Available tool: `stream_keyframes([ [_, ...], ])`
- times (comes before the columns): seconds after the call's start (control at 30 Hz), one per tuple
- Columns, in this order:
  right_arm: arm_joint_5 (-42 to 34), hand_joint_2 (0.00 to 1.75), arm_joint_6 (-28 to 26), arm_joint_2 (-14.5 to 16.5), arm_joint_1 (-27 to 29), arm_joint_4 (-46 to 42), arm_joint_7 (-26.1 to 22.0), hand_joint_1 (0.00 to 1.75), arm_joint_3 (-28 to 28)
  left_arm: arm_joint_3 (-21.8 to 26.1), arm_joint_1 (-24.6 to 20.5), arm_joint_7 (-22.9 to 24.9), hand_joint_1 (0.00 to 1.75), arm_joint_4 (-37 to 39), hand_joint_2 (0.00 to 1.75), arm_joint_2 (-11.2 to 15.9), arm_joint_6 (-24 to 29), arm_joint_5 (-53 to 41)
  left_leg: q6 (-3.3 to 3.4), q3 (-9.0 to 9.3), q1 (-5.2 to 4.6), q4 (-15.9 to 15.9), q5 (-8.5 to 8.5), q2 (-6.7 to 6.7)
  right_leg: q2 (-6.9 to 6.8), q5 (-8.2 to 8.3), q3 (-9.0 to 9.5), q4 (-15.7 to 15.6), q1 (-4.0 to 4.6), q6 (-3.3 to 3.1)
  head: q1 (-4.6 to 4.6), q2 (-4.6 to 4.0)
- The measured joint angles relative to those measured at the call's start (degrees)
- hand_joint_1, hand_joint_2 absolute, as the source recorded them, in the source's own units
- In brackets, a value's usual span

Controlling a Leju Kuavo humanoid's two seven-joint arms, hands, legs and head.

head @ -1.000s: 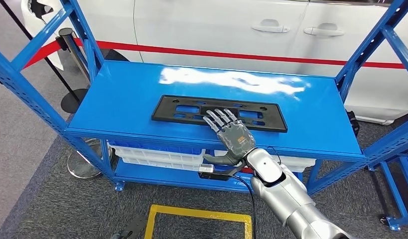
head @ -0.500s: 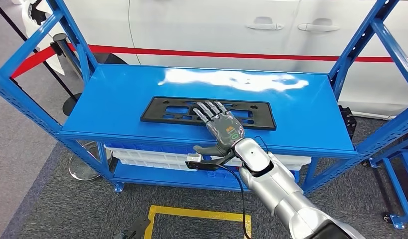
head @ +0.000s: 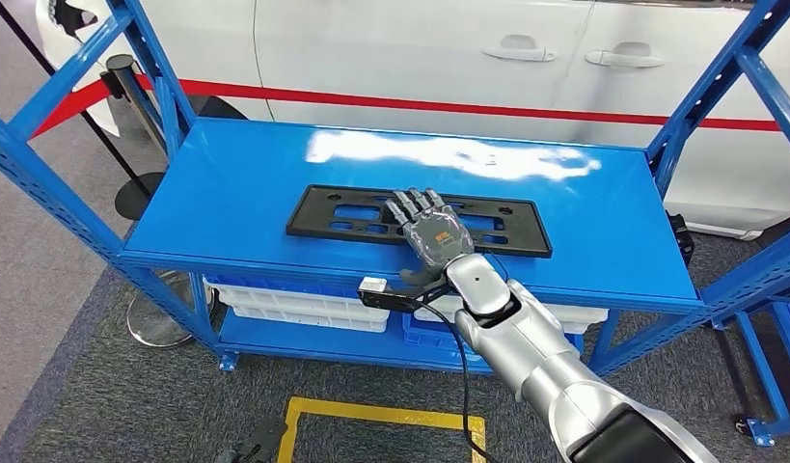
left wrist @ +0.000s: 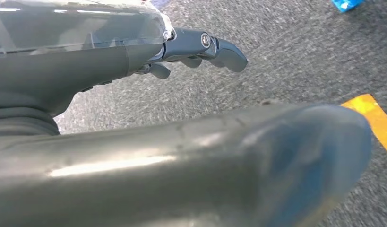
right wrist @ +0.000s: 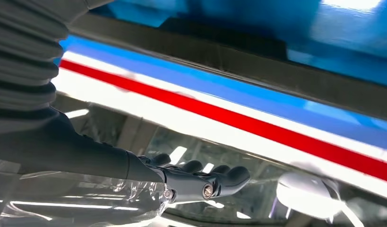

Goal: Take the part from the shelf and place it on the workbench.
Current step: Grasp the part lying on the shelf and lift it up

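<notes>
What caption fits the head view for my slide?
Right hand lies flat over the black slotted part on the blue shelf.

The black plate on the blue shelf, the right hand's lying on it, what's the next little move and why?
Probably move the open hand right, along the plate. The right hand lies flat, fingers spread, on the black plate, with the thumb near the front lip of the blue shelf, so nothing grips the plate yet. Whether the fingertips reach a cutout cannot be told.
</notes>
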Motion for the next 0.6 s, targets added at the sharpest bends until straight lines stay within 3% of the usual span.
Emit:
stream_keyframes([
  [0.07,1.6,1.75,1.9,0.0,-0.2,1.0,1.9,0.00,0.7,0.0,0.0,0.0,0.00,0.0,0.00,0.0,0.0,-0.1,0.10,0.00,0.00,0.0,-0.03,0.01,-0.07,-2.49,-3.64,7.1,-0.24,0.32,-0.01,0.00],
  [0.1,2.4,1.75,2.8,0.0,-0.3,1.4,2.8,0.00,1.1,0.0,0.0,0.1,0.00,0.0,0.00,0.0,0.0,-0.1,0.10,0.02,0.01,0.0,-0.05,0.00,-0.08,-2.30,-4.46,8.4,-0.33,0.36,-0.01,0.00],
  [0.13,3.1,1.75,3.8,0.0,-0.4,1.8,3.6,0.00,1.4,0.0,0.0,0.2,0.00,0.0,0.00,0.0,0.0,-0.1,0.07,0.07,0.01,0.0,-0.08,-0.03,-0.09,-0.98,-4.16,7.3,-0.39,0.30,-0.01,0.00],
  [0.23,4.7,1.75,6.4,0.0,-1.2,2.6,5.5,0.00,2.6,0.0,-0.1,0.4,0.00,0.0,0.00,-0.1,0.0,-0.1,-0.26,0.26,-0.07,0.1,-0.26,-0.10,-0.09,4.84,0.97,-4.2,-0.19,-0.40,-0.01,0.00],
  [0.3,5.0,1.75,8.8,0.0,-1.7,3.1,6.6,0.00,3.1,0.0,-0.1,0.5,0.00,0.0,0.00,-0.1,0.0,-0.2,-0.75,0.16,-0.15,0.0,-0.31,-0.09,-0.04,5.82,2.74,-8.2,0.20,-0.82,-0.01,0.00],
  [0.37,5.0,1.75,10.6,0.0,-2.1,3.5,7.4,0.03,3.3,0.0,-0.1,0.6,0.00,0.0,0.00,-0.2,0.0,-0.1,-1.42,0.20,-0.16,-0.1,-0.33,-0.06,0.05,5.79,2.91,-8.6,0.26,-1.19,-0.02,0.00],
  [0.43,5.0,1.75,11.6,0.0,-2.4,3.9,7.9,0.73,3.3,0.0,-0.1,0.7,0.00,0.0,0.00,-0.2,0.1,-0.1,-1.97,-0.17,-0.09,1.1,-1.40,-0.01,0.03,6.03,3.30,-9.2,-0.01,-1.80,-0.03,0.00],
  [0.5,4.9,1.75,12.4,0.1,-2.4,4.2,8.5,1.49,3.4,0.0,-0.1,0.7,0.00,0.0,0.00,-0.2,0.1,-0.1,-2.27,-2.61,0.01,6.6,-4.61,0.03,-0.08,6.13,3.58,-9.5,-0.12,-2.30,-0.03,0.00],
  [0.57,4.7,1.75,12.8,0.1,-2.3,4.5,9.2,1.60,3.4,0.0,0.0,0.8,0.00,0.0,0.00,-0.2,0.1,-0.1,-2.49,-6.09,0.04,14.0,-7.68,0.03,-0.10,6.05,3.59,-9.5,0.00,-2.53,-0.03,0.00],
  [0.6,4.5,1.75,12.8,0.1,-2.3,4.6,9.6,1.61,3.4,0.0,0.0,0.8,0.00,0.0,0.00,-0.2,0.1,-0.1,-2.57,-7.02,0.05,15.9,-7.91,0.04,-0.09,6.00,3.59,-9.4,0.04,-2.57,-0.03,0.00],
])
